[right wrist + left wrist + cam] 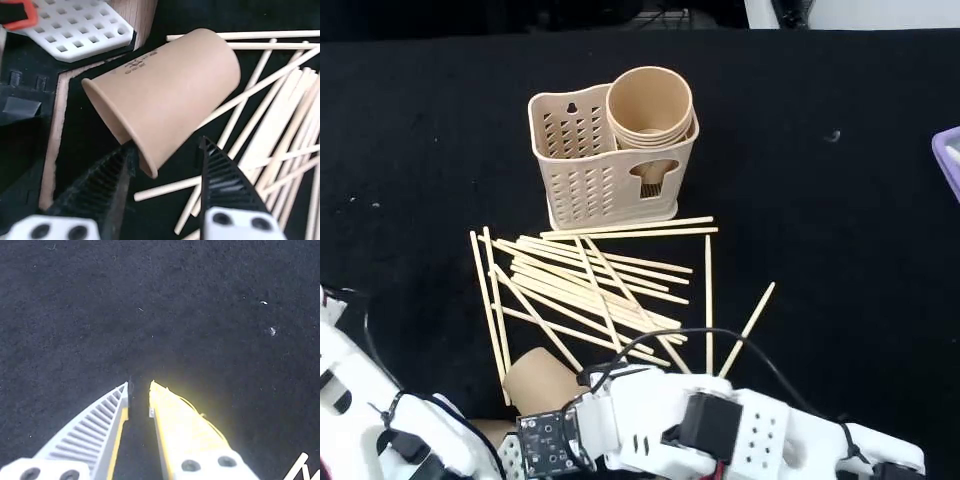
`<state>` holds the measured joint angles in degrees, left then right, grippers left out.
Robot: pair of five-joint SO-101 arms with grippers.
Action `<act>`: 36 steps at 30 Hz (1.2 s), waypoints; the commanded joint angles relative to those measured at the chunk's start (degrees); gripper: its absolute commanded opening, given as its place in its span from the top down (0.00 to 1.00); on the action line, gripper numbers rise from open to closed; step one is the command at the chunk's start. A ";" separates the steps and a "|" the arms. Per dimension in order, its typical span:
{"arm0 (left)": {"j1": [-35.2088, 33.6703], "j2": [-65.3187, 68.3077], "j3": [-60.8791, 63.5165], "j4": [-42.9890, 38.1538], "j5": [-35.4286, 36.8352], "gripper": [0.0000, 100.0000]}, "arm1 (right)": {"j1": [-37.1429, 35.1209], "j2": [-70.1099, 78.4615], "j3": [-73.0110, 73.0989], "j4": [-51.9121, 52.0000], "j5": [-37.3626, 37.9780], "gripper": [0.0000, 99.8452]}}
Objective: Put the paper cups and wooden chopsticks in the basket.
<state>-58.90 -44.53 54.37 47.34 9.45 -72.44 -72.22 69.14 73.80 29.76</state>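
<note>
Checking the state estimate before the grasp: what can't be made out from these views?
- High view: mouth end of the lying paper cup, hidden under the right arm.
- High view: count of stacked cups in the basket; rims overlap.
- High view: purple object, cut off by the edge.

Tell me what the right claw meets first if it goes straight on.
Likely the rim of the tan paper cup lying on its side, just ahead of the open right claw.

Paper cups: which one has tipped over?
The tan paper cup lying on its side beside the wooden chopsticks, at the right tool. The others stand upright, stacked in the beige plastic basket.
</note>
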 commanded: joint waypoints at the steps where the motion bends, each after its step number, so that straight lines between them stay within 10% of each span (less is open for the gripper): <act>1: -0.66 -0.79 -2.86 -0.79 0.53 0.92 | 0.97 0.13 4.70 -8.35 -0.09 0.81; 8: -0.66 -0.79 -2.68 -0.79 0.62 0.92 | 14.15 0.04 2.95 -17.05 0.00 1.00; 36: 18.15 -1.41 3.21 -0.26 0.18 0.92 | 55.82 14.64 -65.89 3.16 -4.75 0.99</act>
<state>-43.96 -44.53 57.45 47.34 9.45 -21.36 -66.86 18.07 74.42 28.18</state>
